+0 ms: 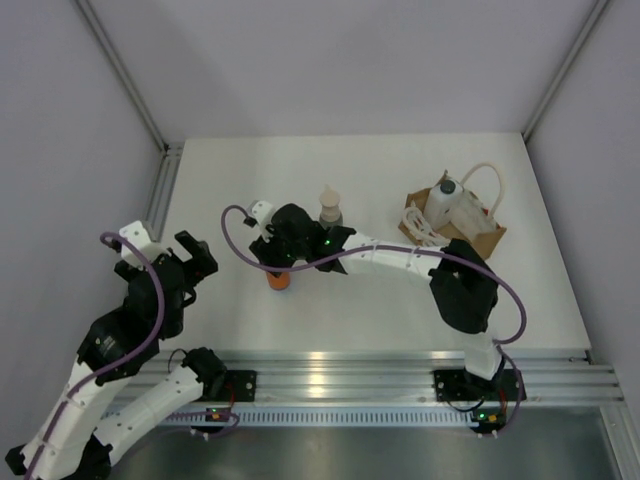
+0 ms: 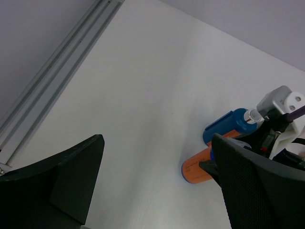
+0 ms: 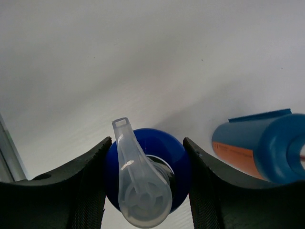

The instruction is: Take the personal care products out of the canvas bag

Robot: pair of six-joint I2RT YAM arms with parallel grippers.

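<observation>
**Right hand grips an orange bottle by its blue cap**

The right hand [image 3: 147, 160] is closed narrowly on the cap of an orange bottle [image 1: 279, 280], left of centre on the desk [image 1: 380, 310]. A blue bottle with an orange label stands just beside it; its label print is too small to read. The white bottle [image 1: 446, 203] sits in the canvas bag [image 1: 480, 238], far right. The left hand [image 2: 155, 186] is spread wide, holding nothing.
</observation>
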